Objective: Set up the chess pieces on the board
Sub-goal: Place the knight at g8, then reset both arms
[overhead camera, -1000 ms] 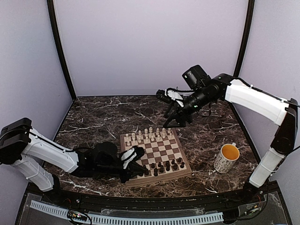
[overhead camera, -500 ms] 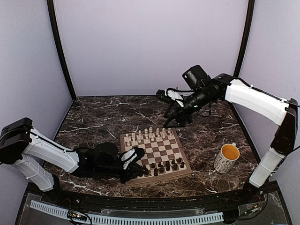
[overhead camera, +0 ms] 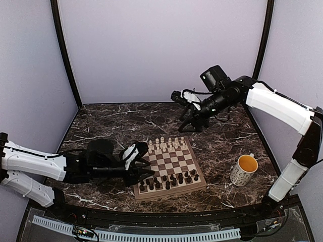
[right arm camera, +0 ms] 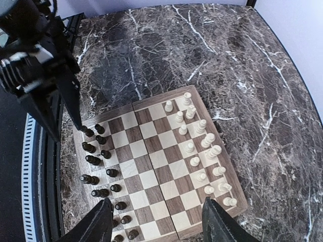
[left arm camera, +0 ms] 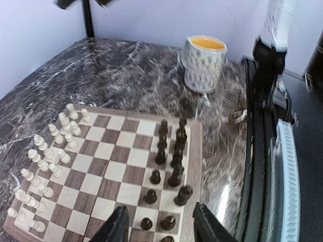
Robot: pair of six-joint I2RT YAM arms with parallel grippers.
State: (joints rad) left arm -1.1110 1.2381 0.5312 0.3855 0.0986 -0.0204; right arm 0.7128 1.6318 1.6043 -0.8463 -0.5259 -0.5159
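While the left gripper [left arm camera: 159, 224] and right gripper [right arm camera: 157, 222] are spread and empty, dark pieces [left arm camera: 176, 174] below the left would be cleared if it is swung sideways.

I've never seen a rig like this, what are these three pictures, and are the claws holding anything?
Two robot arms work at a marbled table. One picture looks down from above and behind them; the other two come from cameras on the wrists. On it: a chessboard with pale pieces on its far side and dark pieces nearer, plus a speckled mug. The left gripper, raised above the dark pieces, and the right gripper, raised beyond the chessboard, are open and empty.
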